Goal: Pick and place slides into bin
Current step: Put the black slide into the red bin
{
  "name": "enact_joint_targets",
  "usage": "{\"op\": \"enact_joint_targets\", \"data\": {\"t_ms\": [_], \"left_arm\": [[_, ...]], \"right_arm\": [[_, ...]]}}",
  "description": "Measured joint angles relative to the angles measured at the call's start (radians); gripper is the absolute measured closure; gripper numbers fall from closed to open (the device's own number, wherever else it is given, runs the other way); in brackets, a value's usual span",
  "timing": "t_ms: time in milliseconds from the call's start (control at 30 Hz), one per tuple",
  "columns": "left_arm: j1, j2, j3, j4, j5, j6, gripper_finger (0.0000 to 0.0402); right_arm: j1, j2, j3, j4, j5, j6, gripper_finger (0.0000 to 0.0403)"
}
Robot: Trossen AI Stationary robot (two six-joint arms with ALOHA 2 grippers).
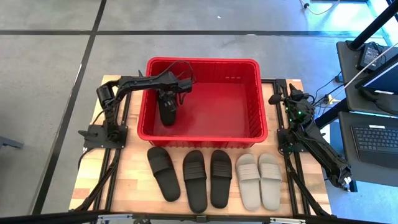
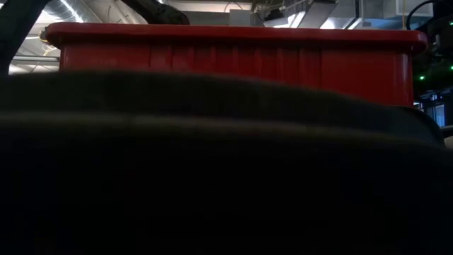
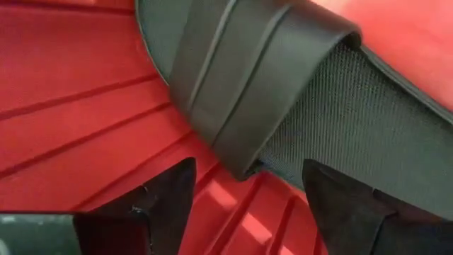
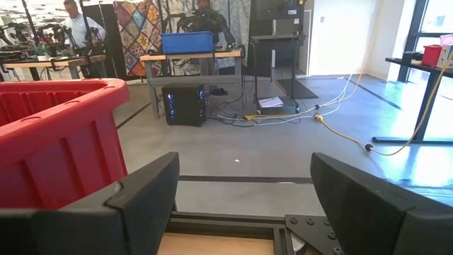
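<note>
Both jaws stand apart: the left gripper [image 1: 168,107] hangs inside the bin [image 1: 261,93], fingers [image 3: 159,205] spread with a black slide [image 3: 283,92] just ahead of them, released rather than pinched. From above, that slide [image 1: 167,111] shows as a dark shape under the gripper near the bin's left wall, on the red floor; whether it lies flat or leans there, I cannot tell. The right gripper [image 4: 244,205] is likewise spread, holding nothing, parked beside the bin's right wall at the table edge.

Up close the slide has a wide strap moulded with long parallel ribs, matte and foam-like, and a fine ribbed texture on the footbed. The bin floor below it is smooth red plastic, with raised ribs on the walls.

The bin is a big red rectangular tub with a thick rolled rim [image 2: 233,32] and vertically ribbed walls, seen from table level as a red wall behind a dark blurred mass that fills the near view.

Five slides lie in a row on the wooden table [image 1: 127,177] in front of the bin, toes toward it. Three are black: one [image 1: 163,173] angled to the left, two [image 1: 195,179] [image 1: 221,177] side by side. Two are light grey-beige [image 1: 248,180] [image 1: 270,179], touching as a pair on the right. With the one in the bin, that makes six: four black, two pale.
</note>
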Motion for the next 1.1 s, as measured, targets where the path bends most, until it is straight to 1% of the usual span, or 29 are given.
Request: {"op": "enact_joint_targets", "data": {"t_ms": [167, 367, 500, 567, 700, 867, 1033, 1100], "left_arm": [[-0.019, -0.053, 0.077, -0.037, 0.021, -0.015, 0.0147], [-0.067, -0.157, 0.209, -0.041, 0.133, -0.030, 0.0147], [-0.144, -0.240, 0.277, -0.027, 0.191, -0.049, 0.0147], [-0.201, -0.280, 0.300, -0.022, 0.221, -0.049, 0.0147], [-0.339, -0.349, 0.324, 0.003, 0.322, -0.075, 0.0147], [-0.540, -0.393, 0.325, 0.104, 0.406, -0.245, 0.0147], [-0.729, -0.381, 0.325, 0.221, 0.399, -0.456, 0.0147], [-0.798, -0.361, 0.325, 0.249, 0.373, -0.536, 0.0147]], "right_arm": [[0.000, 0.000, 0.000, 0.000, 0.000, 0.000, 0.0083], [0.000, 0.000, 0.000, 0.000, -0.001, 0.000, 0.0083], [0.000, 0.000, 0.000, 0.000, -0.001, 0.000, 0.0083], [0.000, 0.000, 0.000, 0.000, -0.001, -0.004, 0.0083], [0.000, 0.000, 0.000, 0.000, -0.001, -0.027, 0.0083], [0.000, 0.000, 0.000, 0.000, -0.001, -0.027, 0.0083], [0.000, 0.000, 0.000, 0.000, -0.001, -0.027, 0.0083], [0.000, 0.000, 0.000, 0.000, -0.001, -0.027, 0.0083]]}}
